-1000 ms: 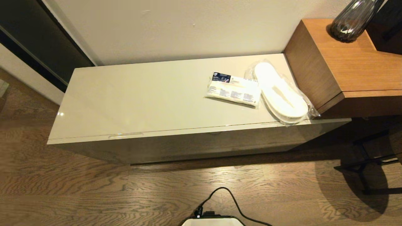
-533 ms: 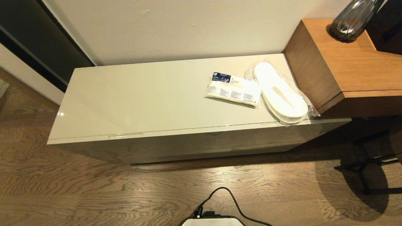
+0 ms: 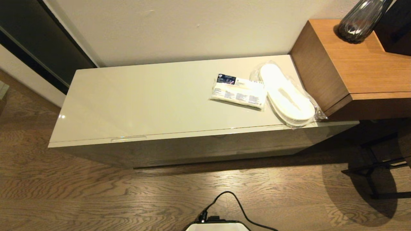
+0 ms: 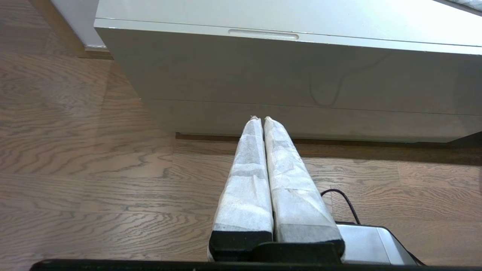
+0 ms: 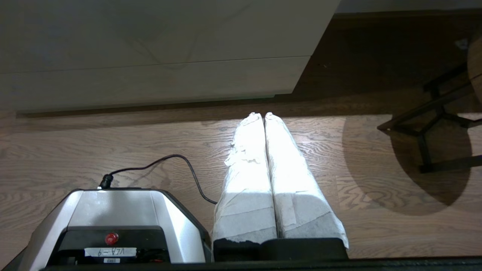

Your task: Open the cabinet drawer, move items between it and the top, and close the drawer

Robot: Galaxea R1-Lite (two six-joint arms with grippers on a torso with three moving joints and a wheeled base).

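The low glossy beige cabinet stands against the wall, its drawer [image 3: 192, 149] shut, with a slim handle slot [image 3: 128, 139] along the front edge. On the top [image 3: 144, 99] lie a flat white packet with a dark blue label [image 3: 239, 91] and wrapped white slippers [image 3: 287, 96] at the right end. Neither arm shows in the head view. In the left wrist view the drawer front [image 4: 263, 71] and its handle slot [image 4: 263, 34] face my left gripper [image 4: 260, 119], which is shut and empty above the floor. My right gripper [image 5: 262, 115] is shut and empty too, short of the cabinet's base.
A taller brown wood-grain block [image 3: 353, 64] adjoins the cabinet's right end, with a dark glass vase [image 3: 361, 19] on it. A black metal stand [image 3: 375, 163] sits on the floor at the right. My base [image 3: 216, 226] and its black cable [image 3: 237, 200] lie on the wood floor.
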